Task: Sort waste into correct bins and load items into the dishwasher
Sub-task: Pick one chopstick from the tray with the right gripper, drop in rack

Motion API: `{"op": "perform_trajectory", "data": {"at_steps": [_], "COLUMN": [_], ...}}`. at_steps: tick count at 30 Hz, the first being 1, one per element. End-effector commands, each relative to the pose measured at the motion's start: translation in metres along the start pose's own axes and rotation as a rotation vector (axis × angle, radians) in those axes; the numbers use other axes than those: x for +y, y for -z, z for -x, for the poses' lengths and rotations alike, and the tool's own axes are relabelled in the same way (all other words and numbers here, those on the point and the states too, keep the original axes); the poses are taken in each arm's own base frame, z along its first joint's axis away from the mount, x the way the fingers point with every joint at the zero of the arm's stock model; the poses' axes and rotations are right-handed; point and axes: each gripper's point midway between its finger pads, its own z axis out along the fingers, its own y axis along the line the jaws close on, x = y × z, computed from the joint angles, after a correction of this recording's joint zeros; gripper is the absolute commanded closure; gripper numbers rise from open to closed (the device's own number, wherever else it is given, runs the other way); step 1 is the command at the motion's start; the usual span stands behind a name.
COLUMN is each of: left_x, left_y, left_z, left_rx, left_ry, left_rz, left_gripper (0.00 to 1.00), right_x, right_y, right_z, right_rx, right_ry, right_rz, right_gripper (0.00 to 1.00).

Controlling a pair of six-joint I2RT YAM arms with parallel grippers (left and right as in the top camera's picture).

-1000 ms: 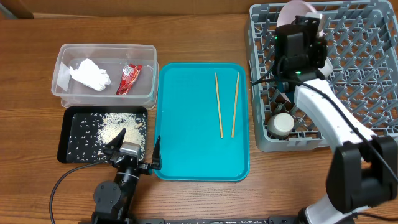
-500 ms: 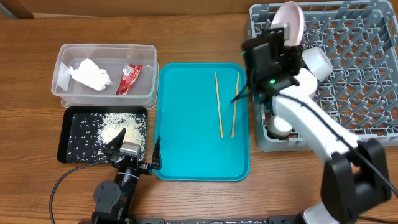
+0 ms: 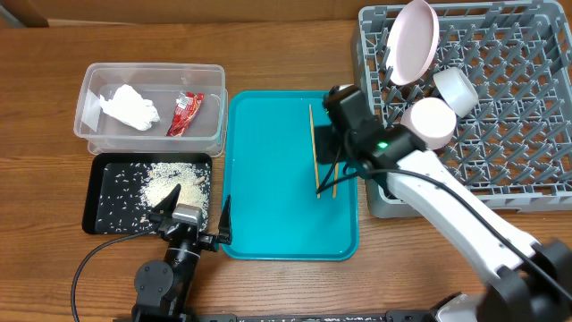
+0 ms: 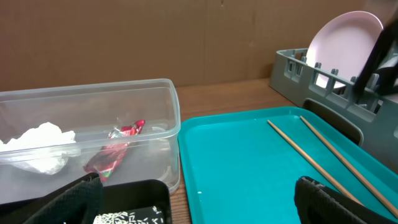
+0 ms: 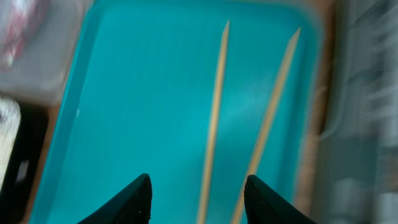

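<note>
Two wooden chopsticks point(image 3: 315, 148) lie side by side on the teal tray point(image 3: 268, 179); in the right wrist view point(image 5: 214, 112) they are blurred. My right gripper point(image 3: 326, 174) hovers open and empty above their middles. My left gripper point(image 3: 197, 215) is open and empty at the front, between the black tray point(image 3: 98, 192) of rice point(image 3: 174, 183) and the teal tray. The clear tub point(image 3: 89, 98) holds the napkin point(image 3: 130, 107) and the red wrapper point(image 3: 186, 114). The grey rack point(image 3: 536, 107) holds an upright pink plate point(image 3: 411, 40) and two white bowls point(image 3: 454, 88).
The left wrist view shows the tub wall point(image 4: 168, 112), the wrapper point(image 4: 115, 149), the teal tray point(image 4: 249, 162) and the rack's corner point(image 4: 292, 68). My right arm crosses the rack's front left corner. A brown wall runs along the table's back.
My right gripper has moved from the rack's back left part to the left and forward, over the chopsticks on the teal tray. The left arm has not moved.
</note>
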Motion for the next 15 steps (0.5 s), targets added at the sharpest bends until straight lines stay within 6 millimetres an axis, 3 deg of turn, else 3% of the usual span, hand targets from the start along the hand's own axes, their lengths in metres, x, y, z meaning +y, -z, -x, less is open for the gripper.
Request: {"op": "perform_trajectory", "data": {"at_steps": [1,8,13,15], "left_x": [-0.001,-0.001,-0.001,-0.001], "left_y": [0.0,0.0,0.0,0.0], "left_z": [0.0,0.0,0.0,0.0], "left_rx": [-0.004,-0.004,-0.004,-0.004], "left_ry": [-0.015,-0.015,-0.015,-0.015], "left_rz": [-0.007,-0.007,-0.007,-0.007], "left_gripper": [0.0,0.0,0.0,0.0], "right_x": [0.012,0.001,-0.009,-0.012], "right_y": [-0.037,-0.086,-0.105,-0.108], "right_z": [-0.041,-0.062,-0.08,-0.087], "right_rx": [0.182,0.266,0.324,0.35], "right_ry": [-0.066,-0.151,-0.202,-0.236], "right_rz": [0.069,0.011,-0.046,-0.065], "right_gripper": [0.51,0.6,0.69,0.77]}}
